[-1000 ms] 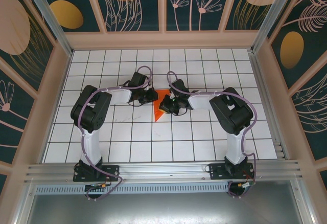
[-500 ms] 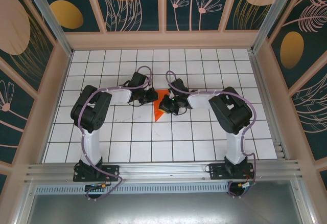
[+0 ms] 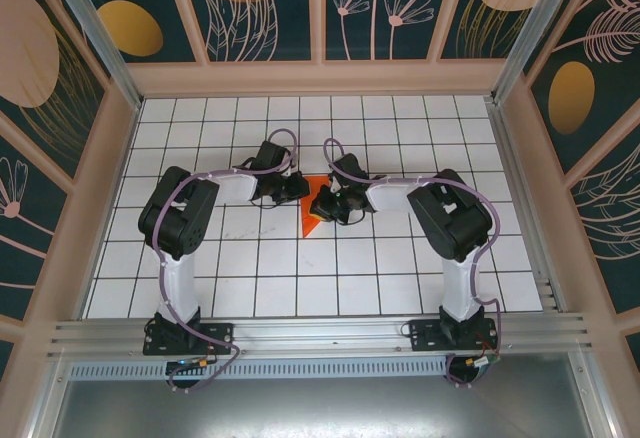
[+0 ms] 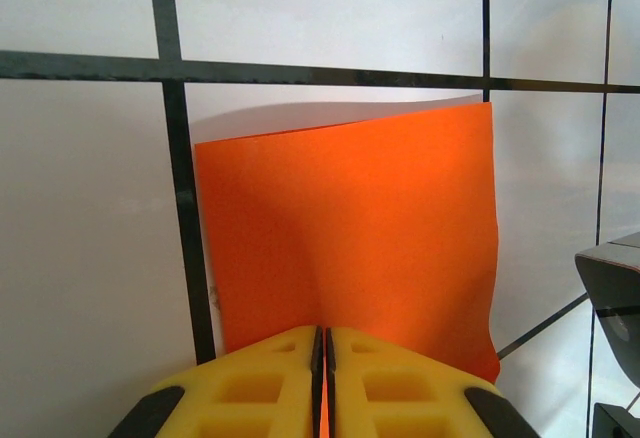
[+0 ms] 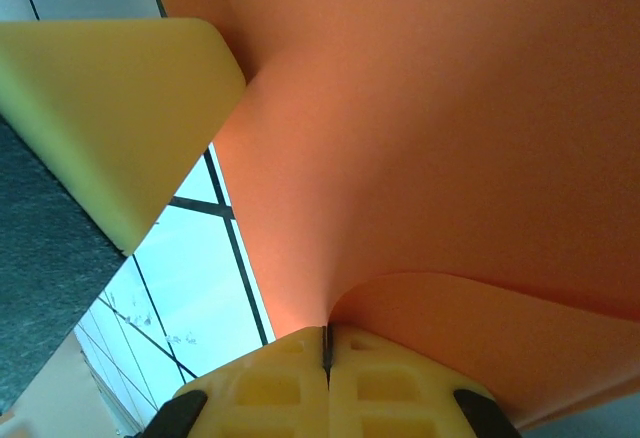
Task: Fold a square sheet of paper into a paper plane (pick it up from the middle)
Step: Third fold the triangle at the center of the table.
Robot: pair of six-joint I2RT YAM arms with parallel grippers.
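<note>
Top view, sheet: orange-red sheet (image 3: 309, 220) at mid-table, between the two wrists. A broad edge of it shows on the far side and it tapers to a point toward the near side.
Top view, left gripper: left gripper (image 3: 298, 189) comes in from the left and meets the sheet at its far-left edge.
Top view, right gripper: right gripper (image 3: 322, 205) comes in from the right, over the sheet. The two heads are just beside each other.
Table: table (image 3: 260, 268) is white tile with dark grid lines.
Left wrist, grip: left fingers (image 4: 270, 353) are yellow and pressed together with only a hairline seam. The sheet's near edge is nipped in that seam.
Left wrist, sheet: a plain, roughly rectangular face spreads away from the jaws, slightly bowed down the middle. Grey shadow lies on the tile past its far edge.
Left wrist, right border: dark part (image 4: 612, 278) just beside the sheet's corner; cannot tell what it is.
Right wrist, grip: right fingers (image 5: 280, 358) are yellow and closed tight, with paper pinched in the seam.
Right wrist, sheet: it rises from the seam in a broad curve. A second layer curls low over the right-hand finger.
Right wrist, upper left: yellow pad (image 5: 110, 108) on a dark body, close against the sheet's edge. Tiles show beneath it.
</note>
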